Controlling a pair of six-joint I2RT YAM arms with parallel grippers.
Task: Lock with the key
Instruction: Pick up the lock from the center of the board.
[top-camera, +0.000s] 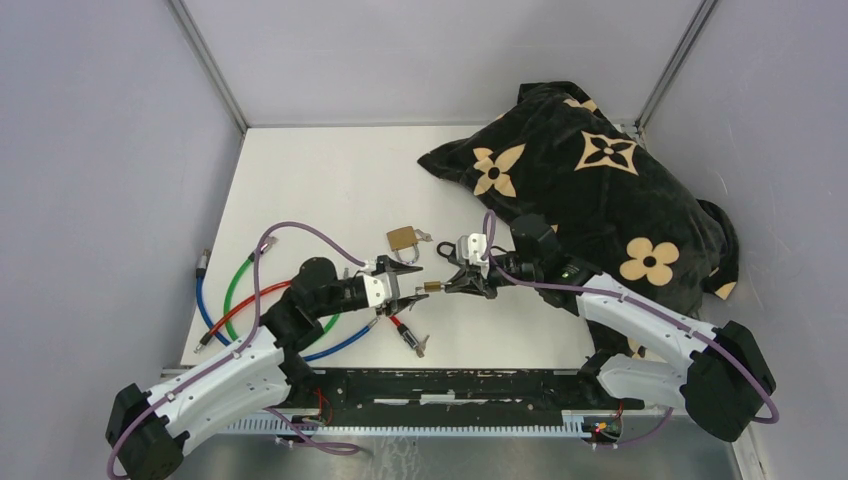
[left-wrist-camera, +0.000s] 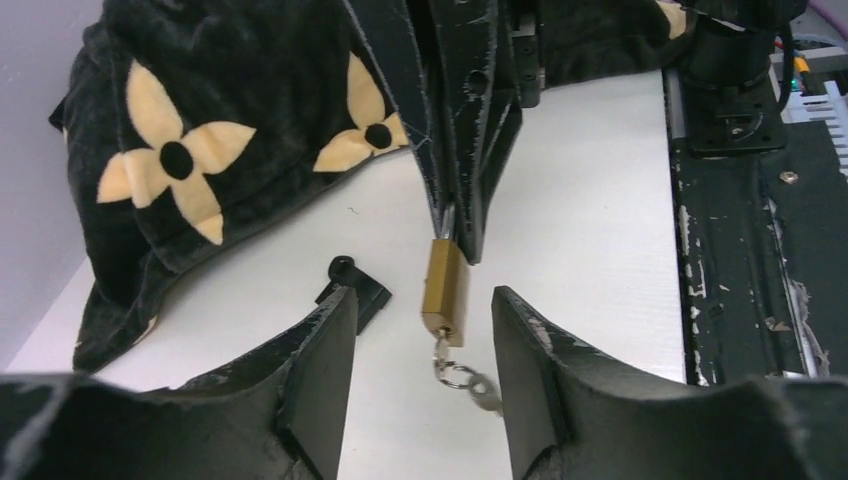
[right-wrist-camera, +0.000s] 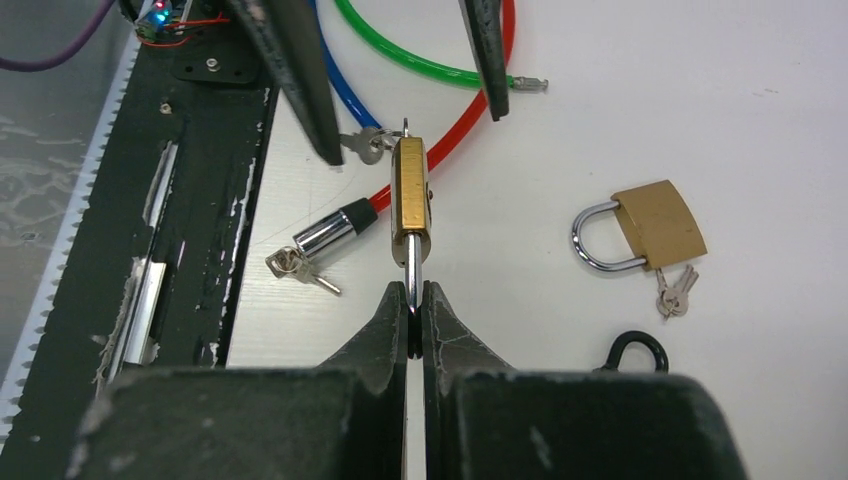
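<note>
A small brass padlock (top-camera: 433, 287) (right-wrist-camera: 410, 195) hangs in the air between my two grippers. My right gripper (top-camera: 455, 283) (right-wrist-camera: 415, 296) is shut on its steel shackle (right-wrist-camera: 412, 270). A key (left-wrist-camera: 441, 351) sits in the padlock (left-wrist-camera: 446, 290) body's end. A ring (left-wrist-camera: 455, 376) with a second key (left-wrist-camera: 487, 397) dangles from it. My left gripper (top-camera: 410, 290) (left-wrist-camera: 422, 300) stands open, its fingers (left-wrist-camera: 325, 340) on either side of the padlock's key end and touching neither padlock nor key.
A second brass padlock (top-camera: 402, 239) (right-wrist-camera: 655, 225) with keys lies on the table. Blue, green and red cable locks (top-camera: 232, 300) lie at the left, one end with keys (right-wrist-camera: 322, 237). A black flowered pillow (top-camera: 600, 190) fills the back right. A small black lock (left-wrist-camera: 355, 285) lies nearby.
</note>
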